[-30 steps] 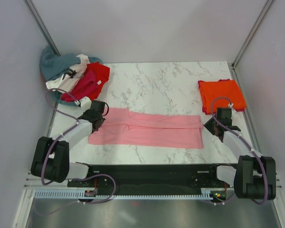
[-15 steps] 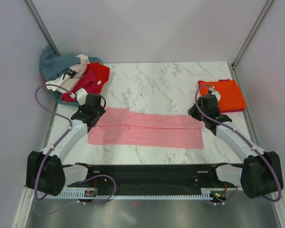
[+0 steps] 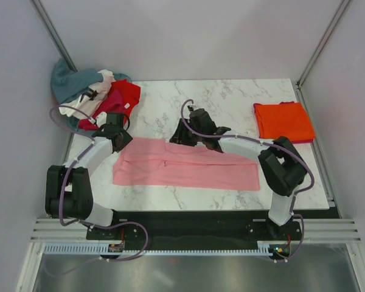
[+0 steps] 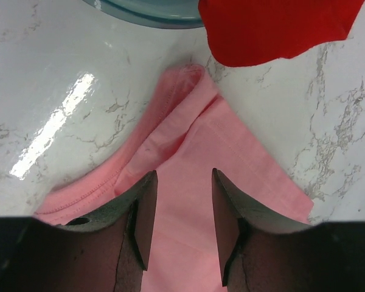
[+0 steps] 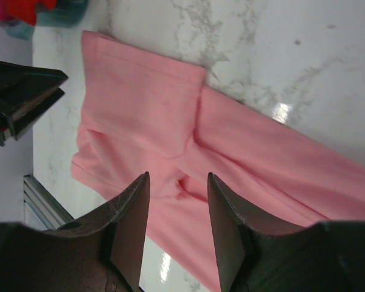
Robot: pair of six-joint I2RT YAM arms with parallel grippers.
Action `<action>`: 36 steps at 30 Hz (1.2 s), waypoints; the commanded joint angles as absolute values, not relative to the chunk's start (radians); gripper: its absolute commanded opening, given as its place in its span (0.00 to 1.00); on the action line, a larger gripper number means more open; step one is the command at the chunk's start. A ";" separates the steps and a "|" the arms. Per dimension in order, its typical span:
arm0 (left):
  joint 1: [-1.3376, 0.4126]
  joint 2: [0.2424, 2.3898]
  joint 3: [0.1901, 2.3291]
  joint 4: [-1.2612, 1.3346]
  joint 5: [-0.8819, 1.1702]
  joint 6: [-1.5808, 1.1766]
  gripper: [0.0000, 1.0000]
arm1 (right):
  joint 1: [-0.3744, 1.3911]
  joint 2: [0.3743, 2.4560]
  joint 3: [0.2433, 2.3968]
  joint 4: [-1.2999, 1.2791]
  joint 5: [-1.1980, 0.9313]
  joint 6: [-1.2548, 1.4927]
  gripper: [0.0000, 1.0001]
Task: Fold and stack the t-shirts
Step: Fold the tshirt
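Observation:
A light pink t-shirt (image 3: 188, 165) lies folded lengthwise into a long strip across the middle of the table. My left gripper (image 3: 123, 137) is open above its far left corner; the left wrist view shows the pink cloth (image 4: 188, 158) between my open fingers (image 4: 145, 207). My right gripper (image 3: 179, 136) is open above the strip's far edge near its middle; the right wrist view shows the pink cloth (image 5: 170, 121) below it. A folded bright orange t-shirt (image 3: 283, 121) lies at the far right. A heap of teal-grey, white, magenta and red t-shirts (image 3: 94, 97) sits at the far left.
The red shirt's edge (image 4: 280, 27) lies just beyond the pink corner in the left wrist view. Grey walls enclose the marble table (image 3: 219, 100) on three sides. A black rail (image 3: 188, 222) runs along the near edge.
My right arm has swung far left, from beside the orange shirt to over the pink strip's middle. My left gripper has moved a little further back, to the strip's far left corner.

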State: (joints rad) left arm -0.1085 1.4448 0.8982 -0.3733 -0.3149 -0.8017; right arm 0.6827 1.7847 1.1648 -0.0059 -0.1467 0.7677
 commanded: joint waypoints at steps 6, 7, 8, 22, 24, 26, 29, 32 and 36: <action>-0.091 1.549 0.966 -0.357 -0.305 -0.891 0.48 | 0.715 2.081 1.455 0.052 -0.232 0.853 0.49; -0.087 1.560 0.972 -0.356 -0.308 -0.896 0.48 | 0.713 2.100 1.469 0.052 -0.235 0.859 0.49; -0.086 1.578 0.985 -0.357 -0.308 -0.896 0.48 | 0.716 2.132 1.482 0.048 -0.233 0.862 0.49; -0.077 1.687 1.032 -0.336 -0.324 -0.870 0.48 | 0.726 2.330 1.675 -0.045 -0.212 0.822 0.44; -0.077 1.693 1.029 -0.333 -0.334 -0.871 0.48 | 0.727 2.338 1.683 -0.043 -0.212 0.822 0.40; -0.077 1.698 1.025 -0.331 -0.336 -0.871 0.48 | 0.727 2.338 1.686 -0.043 -0.212 0.816 0.29; -0.077 1.681 1.011 -0.328 -0.342 -0.873 0.48 | 0.726 2.323 1.683 -0.040 -0.213 0.805 0.14; -0.081 1.632 0.983 -0.302 -0.347 -0.864 0.47 | 0.729 2.290 1.663 -0.032 -0.215 0.787 0.05; -0.094 1.563 0.943 -0.287 -0.371 -0.862 0.47 | 0.736 2.238 1.599 0.026 -0.216 0.778 0.00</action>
State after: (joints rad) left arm -0.0849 1.6459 0.9649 -0.3325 -0.3164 -0.8524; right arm 0.7204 2.3116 1.6390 -0.0292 -0.2115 0.8043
